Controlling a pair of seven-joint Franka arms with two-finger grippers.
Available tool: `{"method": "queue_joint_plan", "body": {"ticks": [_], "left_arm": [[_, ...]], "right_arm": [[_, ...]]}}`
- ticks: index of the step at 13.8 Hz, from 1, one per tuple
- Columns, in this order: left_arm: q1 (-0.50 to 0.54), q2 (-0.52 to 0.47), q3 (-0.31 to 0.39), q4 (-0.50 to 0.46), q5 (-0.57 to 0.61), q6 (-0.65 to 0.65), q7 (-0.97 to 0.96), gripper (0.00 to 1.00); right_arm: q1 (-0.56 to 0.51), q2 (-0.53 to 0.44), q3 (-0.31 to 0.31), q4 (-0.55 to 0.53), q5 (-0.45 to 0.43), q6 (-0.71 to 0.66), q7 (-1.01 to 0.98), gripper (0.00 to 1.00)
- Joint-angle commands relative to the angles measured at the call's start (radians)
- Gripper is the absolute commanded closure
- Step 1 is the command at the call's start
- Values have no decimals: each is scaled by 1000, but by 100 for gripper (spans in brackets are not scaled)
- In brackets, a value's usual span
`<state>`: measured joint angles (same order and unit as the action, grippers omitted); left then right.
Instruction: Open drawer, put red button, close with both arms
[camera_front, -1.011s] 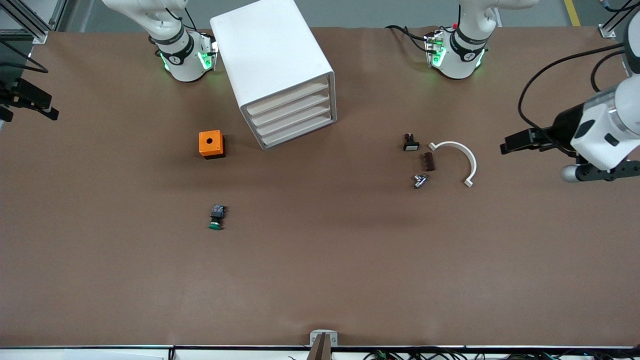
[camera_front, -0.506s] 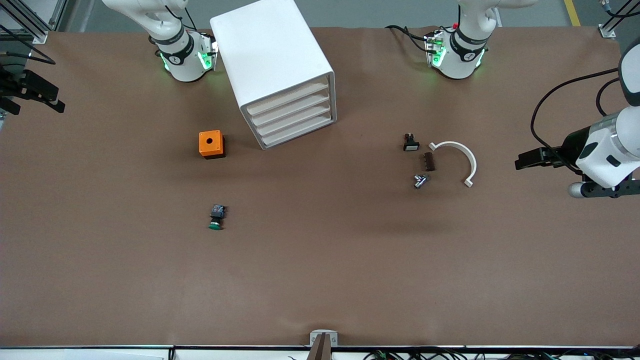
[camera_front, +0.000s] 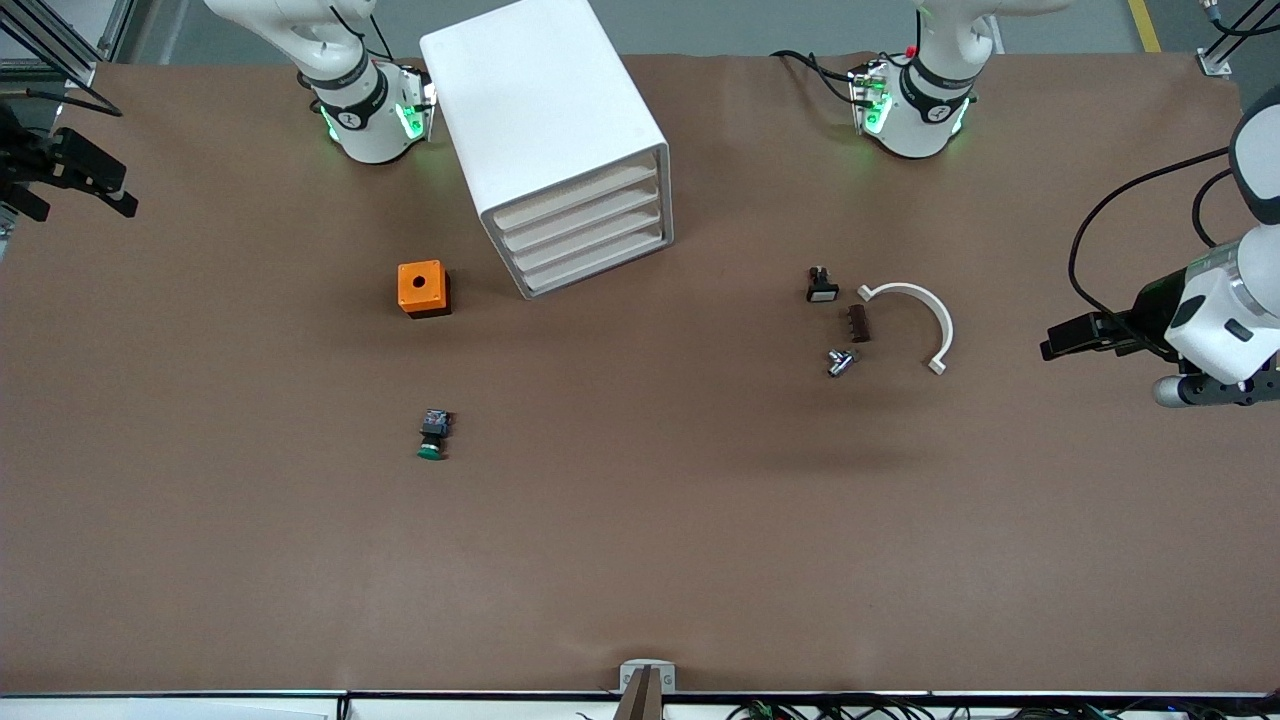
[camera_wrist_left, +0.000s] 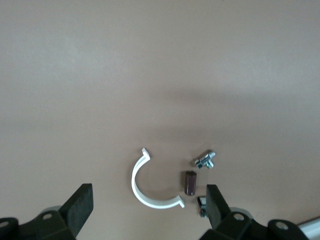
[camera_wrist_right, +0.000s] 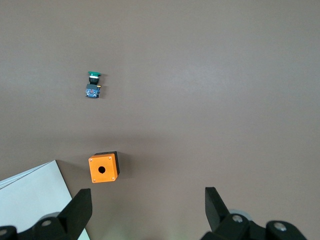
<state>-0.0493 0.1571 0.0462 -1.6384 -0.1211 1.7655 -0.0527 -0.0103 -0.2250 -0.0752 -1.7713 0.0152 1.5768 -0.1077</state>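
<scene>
1. Left gripper (camera_front: 1050, 346): fingers apart, empty, up over brown bench (camera_front: 700, 560) at left arm's end. White plastic half-ring (camera_front: 946, 325), brown block (camera_front: 858, 323) and small metal fitting (camera_front: 840, 360) near it.
2. Right gripper (camera_front: 120, 197): fingers apart, empty, over bench edge at right arm's end. Orange box with round hole (camera_front: 422, 288) and green-capped push-button (camera_front: 433, 437) well apart from it.
3. White four-drawer cabinet (camera_front: 545, 110): drawers shut, well apart from both grippers.
4. Red button: place cannot be told.

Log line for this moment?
drawer unit: all drawers shut | red button: not in view | left gripper: open, empty, over left arm's table end | right gripper: open, empty, over right arm's table end
</scene>
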Motion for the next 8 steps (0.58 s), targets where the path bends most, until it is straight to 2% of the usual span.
{"method": "queue_joint_plan", "body": {"ticks": [1, 5, 8], "left_arm": [[17, -122, -20, -161, 25, 122, 16, 0], [12, -209, -34, -178, 25, 108, 7, 0], [14, -263, -46, -166, 35, 19, 1, 0]], "right_arm": [[-10, -25, 9, -24, -3, 14, -3, 0], [-11, -24, 8, -19, -3, 0, -1, 0], [-11, -22, 8, -7, -3, -17, 0, 0]]}}
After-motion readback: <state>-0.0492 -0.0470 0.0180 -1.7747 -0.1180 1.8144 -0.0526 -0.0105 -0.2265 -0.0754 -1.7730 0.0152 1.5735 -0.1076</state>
